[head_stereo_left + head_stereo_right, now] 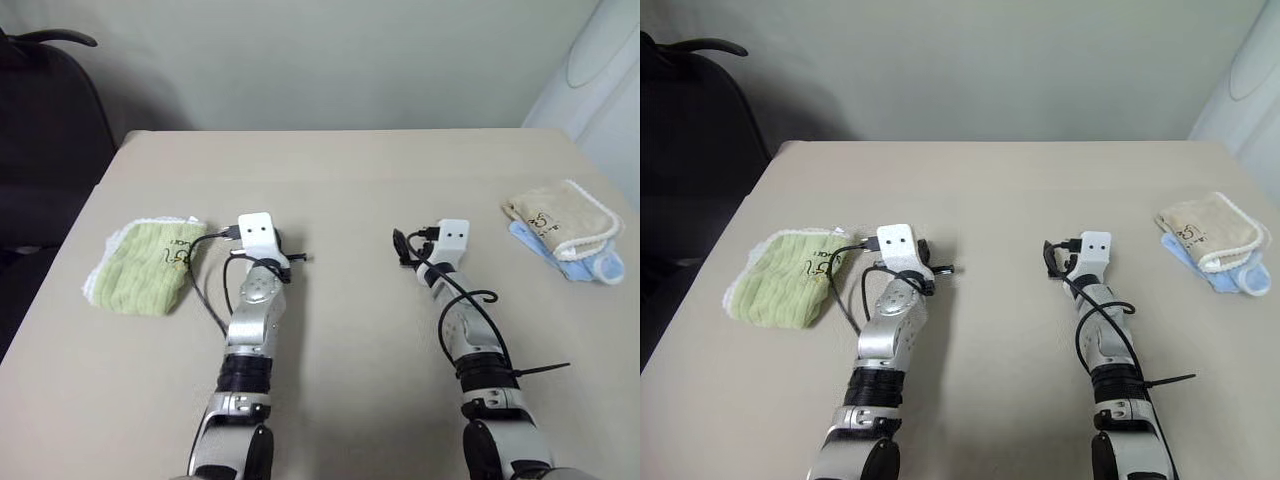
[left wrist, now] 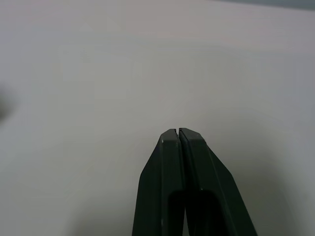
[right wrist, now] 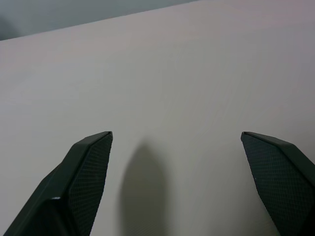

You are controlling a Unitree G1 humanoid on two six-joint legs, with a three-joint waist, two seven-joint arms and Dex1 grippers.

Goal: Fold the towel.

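Observation:
The beige towel (image 1: 560, 218) with white trim and a small dark logo lies bunched at the table's right edge, on top of a light blue towel (image 1: 592, 266). Both arms reach forward over the middle of the table (image 1: 340, 180), well away from that pile. My left gripper (image 2: 178, 132) is shut, fingertips pressed together with nothing between them, above bare tabletop; its white wrist mount (image 1: 256, 232) sits just right of a green towel. My right gripper (image 3: 176, 135) stands wide open and empty over bare table; its wrist mount (image 1: 452, 235) is left of the beige towel.
A light green towel (image 1: 145, 265) with white trim lies at the table's left side, close to my left wrist. A dark chair (image 1: 40, 120) stands beyond the table's left edge. A pale curved object (image 1: 600, 60) stands at the back right.

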